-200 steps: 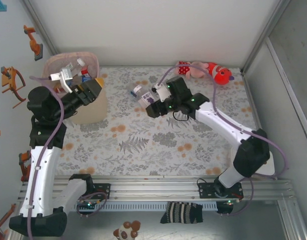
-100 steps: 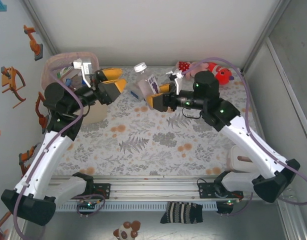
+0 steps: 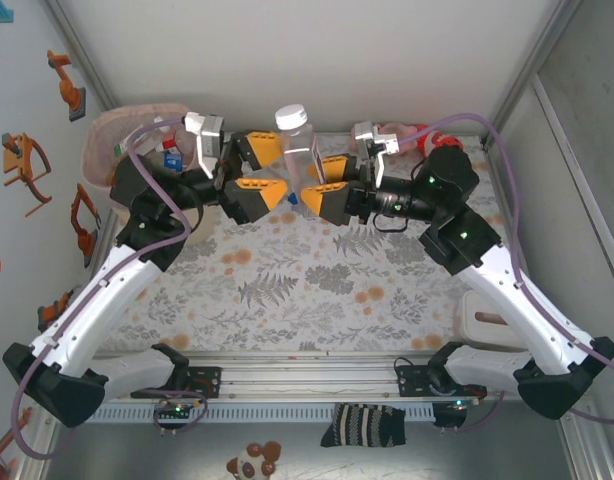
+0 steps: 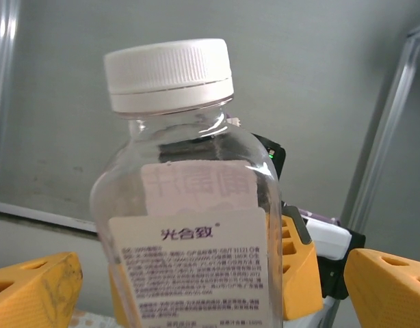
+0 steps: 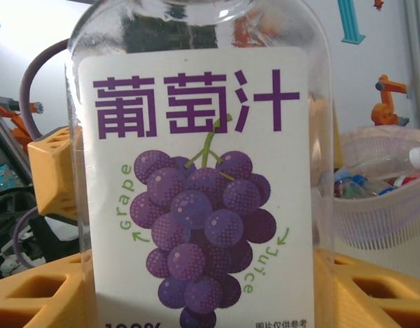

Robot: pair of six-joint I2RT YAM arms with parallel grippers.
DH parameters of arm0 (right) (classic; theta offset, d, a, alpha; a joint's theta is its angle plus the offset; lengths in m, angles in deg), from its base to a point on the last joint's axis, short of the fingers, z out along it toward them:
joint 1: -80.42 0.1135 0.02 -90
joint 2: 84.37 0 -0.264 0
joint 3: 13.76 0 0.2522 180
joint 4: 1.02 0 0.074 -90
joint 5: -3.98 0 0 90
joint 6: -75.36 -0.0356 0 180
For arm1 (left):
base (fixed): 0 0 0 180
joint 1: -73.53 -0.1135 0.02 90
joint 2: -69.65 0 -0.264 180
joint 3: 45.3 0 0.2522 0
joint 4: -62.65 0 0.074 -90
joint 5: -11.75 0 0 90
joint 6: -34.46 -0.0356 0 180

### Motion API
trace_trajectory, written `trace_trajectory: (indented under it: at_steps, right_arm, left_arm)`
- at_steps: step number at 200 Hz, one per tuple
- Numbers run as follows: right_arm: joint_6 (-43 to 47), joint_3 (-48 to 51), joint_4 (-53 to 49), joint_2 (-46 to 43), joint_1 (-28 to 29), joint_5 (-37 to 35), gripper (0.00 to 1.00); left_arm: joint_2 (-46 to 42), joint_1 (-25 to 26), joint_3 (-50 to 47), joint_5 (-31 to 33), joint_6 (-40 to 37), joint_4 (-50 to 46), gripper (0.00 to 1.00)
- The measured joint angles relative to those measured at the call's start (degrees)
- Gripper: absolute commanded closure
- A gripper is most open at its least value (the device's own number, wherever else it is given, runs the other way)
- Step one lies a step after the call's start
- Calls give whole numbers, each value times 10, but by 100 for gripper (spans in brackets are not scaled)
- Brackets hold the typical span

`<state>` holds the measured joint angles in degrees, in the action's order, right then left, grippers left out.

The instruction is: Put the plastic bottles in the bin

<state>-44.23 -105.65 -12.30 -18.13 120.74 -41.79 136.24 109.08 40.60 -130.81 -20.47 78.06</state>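
Raised right tool grips upright bottle; facing left tool spread wide

Bright, even light; glare streaks the clear bottle; wrist-view backgrounds are soft.

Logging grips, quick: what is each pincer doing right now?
Left pincer: open, not gripping anything.
Right pincer: closed on the clear plastic grape-juice bottle with a white cap.
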Motion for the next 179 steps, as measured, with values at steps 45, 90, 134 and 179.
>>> trace_trajectory:
  at_steps: [45,90,134,179]
  right_arm:
    - [-6,0,10,1,1,10,51]
    - [-6,0,12,1,1,14,51]
    - [-6,0,18,1,4,18,51]
    - [-4,0,20,0,4,18,46]
  left_arm:
    - [26,25,20,-12,-18,-1,9]
    - [28,27,20,-14,-28,0,20]
    - [28,28,24,-13,-31,-6,34]
    - [28,28,31,-15,-34,-22,41]
